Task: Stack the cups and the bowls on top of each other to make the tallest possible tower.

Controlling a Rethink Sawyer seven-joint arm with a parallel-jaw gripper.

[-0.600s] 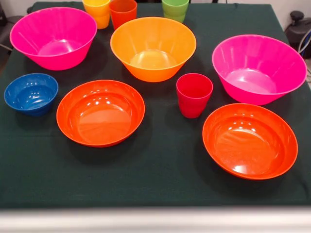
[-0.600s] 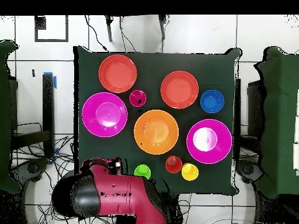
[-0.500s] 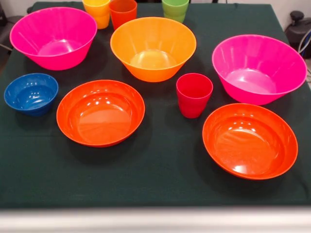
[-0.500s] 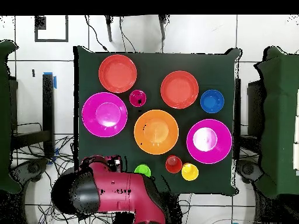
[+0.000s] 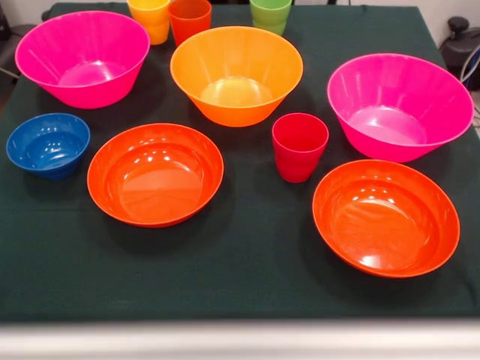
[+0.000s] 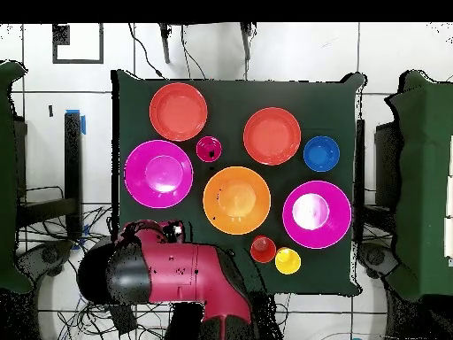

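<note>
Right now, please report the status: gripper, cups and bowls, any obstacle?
Gripper not visible; arm at table edge. Nothing stacked: orange bowl, red cup, blue bowl all separate. No obstacle seen.

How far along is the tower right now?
Nothing is stacked yet: the large orange bowl, red cup, blue bowl and orange cup all stand apart on the table. Nothing is in hand. The arm sits by the table's edge. All stacking remains.
</note>
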